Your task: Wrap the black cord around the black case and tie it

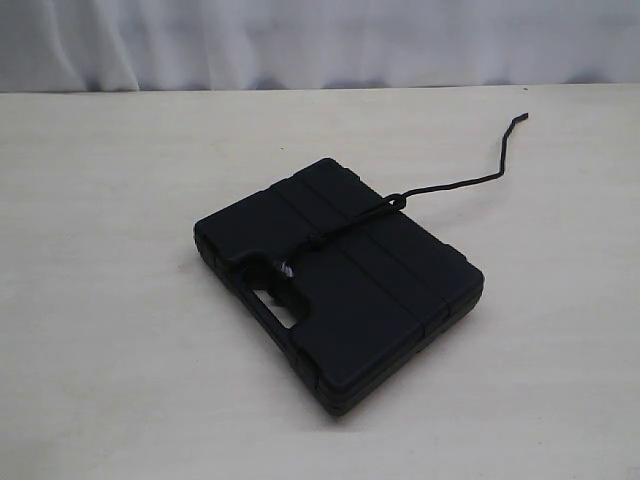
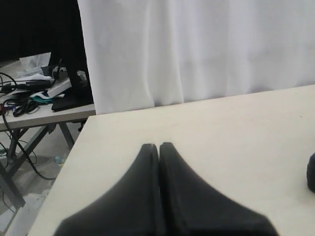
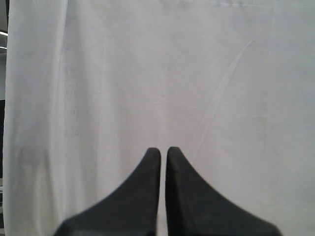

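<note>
The black case (image 1: 340, 280) lies flat in the middle of the table in the exterior view. The black cord (image 1: 352, 224) runs diagonally across its lid to a loop at the far edge, and its free end (image 1: 505, 150) trails off to the back right on the table. Neither gripper shows in the exterior view. In the left wrist view the left gripper (image 2: 158, 146) is shut with nothing in it, above the table; a sliver of a dark object (image 2: 311, 172) shows at the edge. The right gripper (image 3: 163, 150) is shut, empty, facing a white curtain.
A white curtain (image 1: 320, 40) hangs behind the table's (image 1: 100, 300) far edge. In the left wrist view a side bench (image 2: 34, 98) with cables and gear stands beyond the table's corner.
</note>
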Controlling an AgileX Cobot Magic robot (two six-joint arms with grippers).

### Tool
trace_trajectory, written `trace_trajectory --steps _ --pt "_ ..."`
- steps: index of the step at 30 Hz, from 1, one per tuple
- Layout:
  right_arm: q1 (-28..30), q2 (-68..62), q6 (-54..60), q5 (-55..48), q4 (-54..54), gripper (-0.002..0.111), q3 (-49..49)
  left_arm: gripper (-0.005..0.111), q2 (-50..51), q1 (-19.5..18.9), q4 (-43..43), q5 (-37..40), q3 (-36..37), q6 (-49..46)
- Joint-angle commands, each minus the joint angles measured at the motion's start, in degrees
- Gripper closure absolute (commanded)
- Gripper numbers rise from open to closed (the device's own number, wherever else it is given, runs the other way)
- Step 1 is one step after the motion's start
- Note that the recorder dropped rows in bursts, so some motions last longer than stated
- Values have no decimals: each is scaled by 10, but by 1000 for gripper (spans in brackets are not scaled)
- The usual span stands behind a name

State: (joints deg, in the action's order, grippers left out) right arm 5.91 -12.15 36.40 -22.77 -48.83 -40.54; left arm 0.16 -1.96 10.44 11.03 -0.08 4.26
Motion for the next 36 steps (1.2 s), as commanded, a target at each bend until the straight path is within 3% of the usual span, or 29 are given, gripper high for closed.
trace_trajectory --steps 1,7,36 --pt "-1 3 4 4 5 104 2 107 -2 12 -3 29 1 5" --pt "-1 3 4 4 5 104 2 107 -2 12 -7 65 1 4" --pt "-1 3 3 4 5 104 2 107 -2 12 -24 66 1 3"
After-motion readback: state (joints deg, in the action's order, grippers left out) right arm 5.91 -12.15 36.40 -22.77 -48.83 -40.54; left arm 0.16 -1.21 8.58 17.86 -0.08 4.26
